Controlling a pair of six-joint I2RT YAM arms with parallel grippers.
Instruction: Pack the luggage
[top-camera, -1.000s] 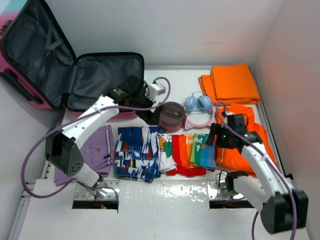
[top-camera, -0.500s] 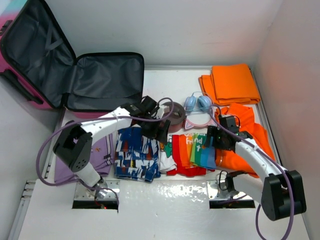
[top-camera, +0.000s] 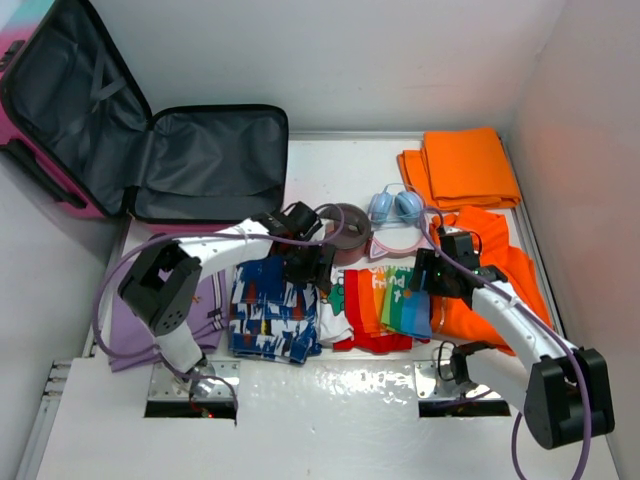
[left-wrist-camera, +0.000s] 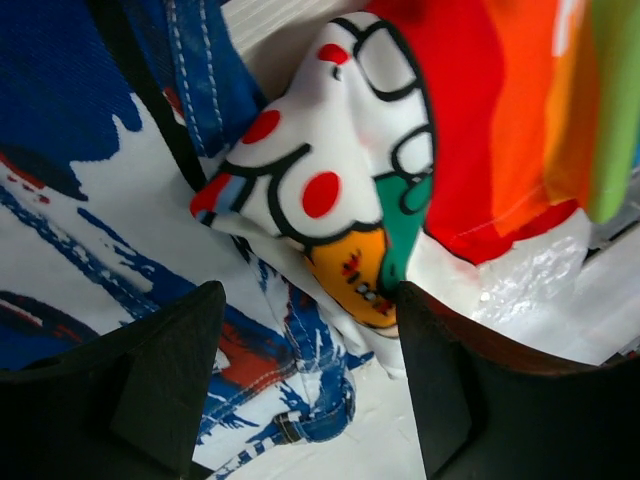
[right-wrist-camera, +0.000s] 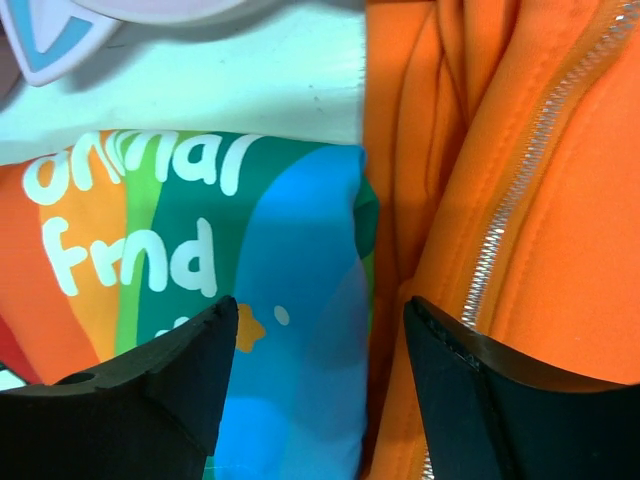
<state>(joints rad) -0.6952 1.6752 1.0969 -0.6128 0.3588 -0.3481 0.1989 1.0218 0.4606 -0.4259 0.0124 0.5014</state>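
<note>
The luggage (top-camera: 215, 160) lies open at the back left, its lid (top-camera: 70, 100) leaning on the wall, and I see only dark grey lining inside. My left gripper (top-camera: 318, 268) is open and low over the seam between the blue-and-white patterned shorts (top-camera: 268, 305) and the rainbow shirt (top-camera: 385, 300). In the left wrist view, the open gripper (left-wrist-camera: 310, 400) straddles the shorts (left-wrist-camera: 90, 230) and the shirt's white printed sleeve (left-wrist-camera: 330, 180). My right gripper (top-camera: 425, 280) is open; in the right wrist view it (right-wrist-camera: 315, 400) spans the shirt's blue edge (right-wrist-camera: 290, 300) and the orange zip jacket (right-wrist-camera: 560, 250).
A purple shirt (top-camera: 195, 300) lies left of the shorts. Blue headphones (top-camera: 395, 210) and a dark round item (top-camera: 345, 228) sit behind the clothes. Folded orange cloth (top-camera: 465, 165) lies at the back right, the orange jacket (top-camera: 505, 270) in front of it. White walls close in at the back, left and right.
My left gripper has swung from beside the luggage's front edge towards me, down onto the shorts and shirt. My right gripper has shifted only slightly.
</note>
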